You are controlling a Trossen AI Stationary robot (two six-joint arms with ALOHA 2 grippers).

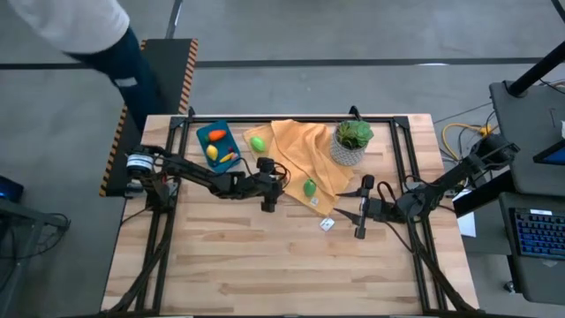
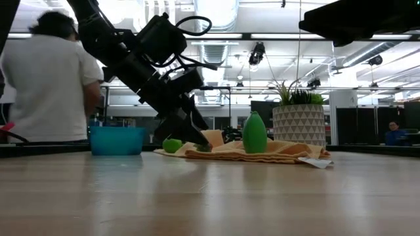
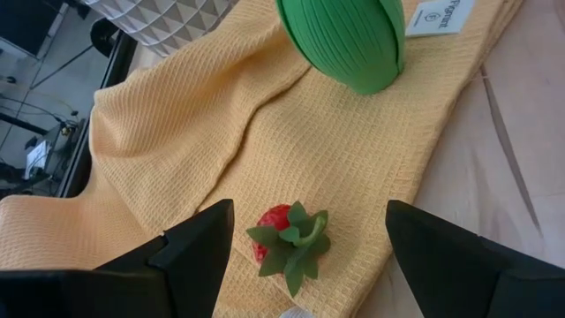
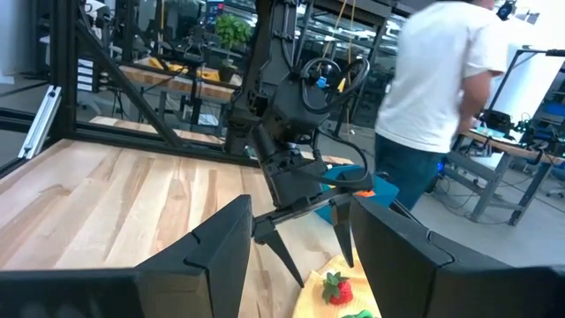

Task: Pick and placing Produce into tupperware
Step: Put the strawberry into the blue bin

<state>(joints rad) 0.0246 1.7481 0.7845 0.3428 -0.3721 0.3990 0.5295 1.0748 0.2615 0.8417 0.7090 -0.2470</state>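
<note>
The right gripper (image 4: 291, 256) frames the scene with its two dark fingers spread apart. Beyond them the left gripper (image 4: 305, 256) hangs open directly over the red strawberry (image 4: 336, 289), which lies on the yellow cloth (image 4: 322, 296). Behind the strawberry sits the blue tupperware (image 4: 353, 179). A person in a white shirt (image 4: 441, 79) stands past the table (image 4: 124, 203).

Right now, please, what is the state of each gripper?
Left gripper: open, around the toy strawberry on the cloth, not gripping.
Right gripper: open, holding nothing.
</note>
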